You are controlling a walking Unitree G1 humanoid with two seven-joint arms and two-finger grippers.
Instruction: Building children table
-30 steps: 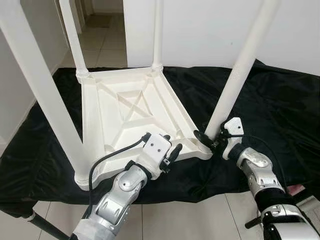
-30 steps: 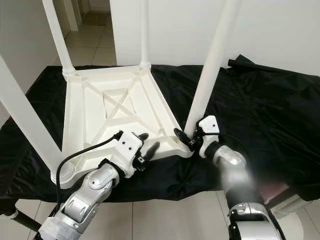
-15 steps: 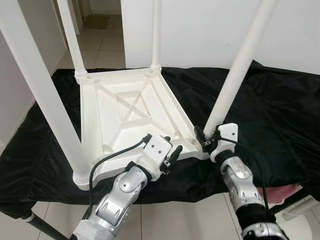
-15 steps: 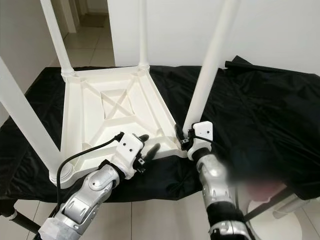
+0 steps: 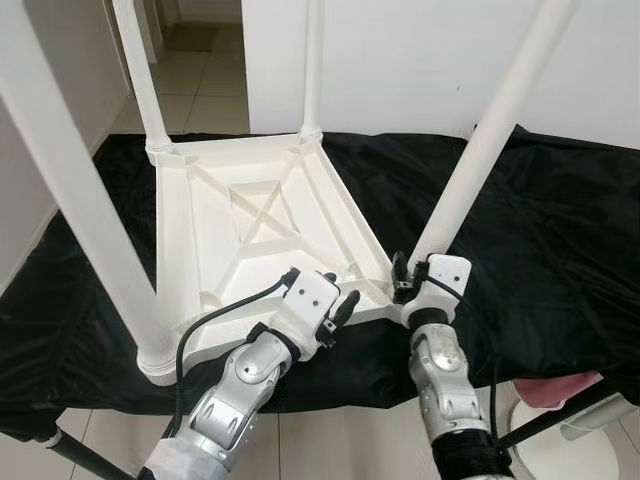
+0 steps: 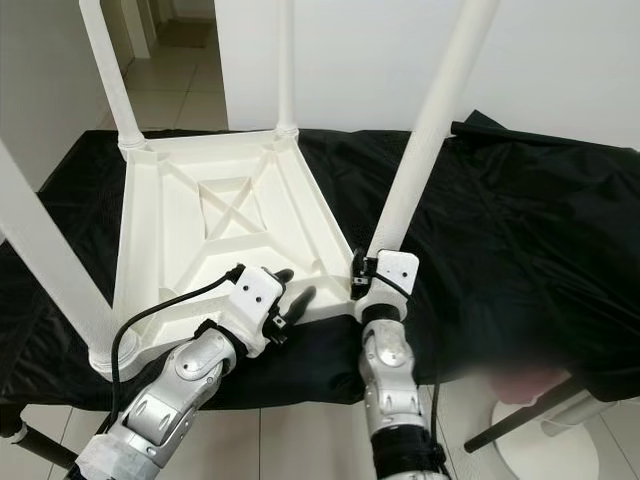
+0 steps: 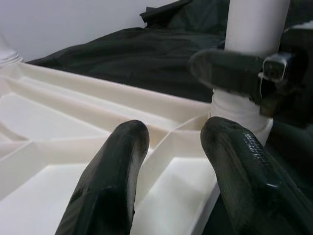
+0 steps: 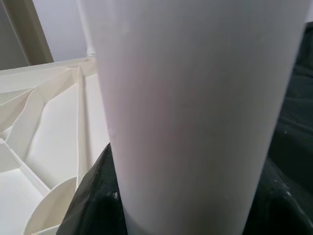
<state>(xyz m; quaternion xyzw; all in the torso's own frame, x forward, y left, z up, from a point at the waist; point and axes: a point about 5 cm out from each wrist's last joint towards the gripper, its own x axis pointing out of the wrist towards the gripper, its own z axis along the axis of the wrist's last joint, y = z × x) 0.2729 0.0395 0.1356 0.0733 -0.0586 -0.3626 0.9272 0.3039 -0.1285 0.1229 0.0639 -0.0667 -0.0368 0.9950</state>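
Child's table (image 5: 250,235), white moulded plastic, lying upside down on a worktop draped in black cloth (image 5: 560,230), its ribbed underside facing up and four round legs rising from the corner sockets. Near-left leg (image 5: 95,210): seated in its socket at the front left corner, untouched. Left gripper (image 5: 338,308): fingers (image 7: 110,181) spread, hovering just above the front edge of the tabletop near the near-right corner, gripping nothing. Near-right leg (image 5: 480,150): leans slightly outward from its socket, which suggests it may not be fully seated. Right gripper (image 5: 402,280): at the foot of this leg, just above the socket collar; the right wrist view shows the leg (image 8: 195,107) close between dark fingers, apparently clasped, though contact on both sides cannot be confirmed. Handling notes — the piece looks light and hollow, stiff in the ribbed panel, with smooth, glossy legs likely to slip in a loose hold. Best held low on a leg near the collar, where leverage is small; a push high on the long leg would probably tip the light table or slide it on the cloth.
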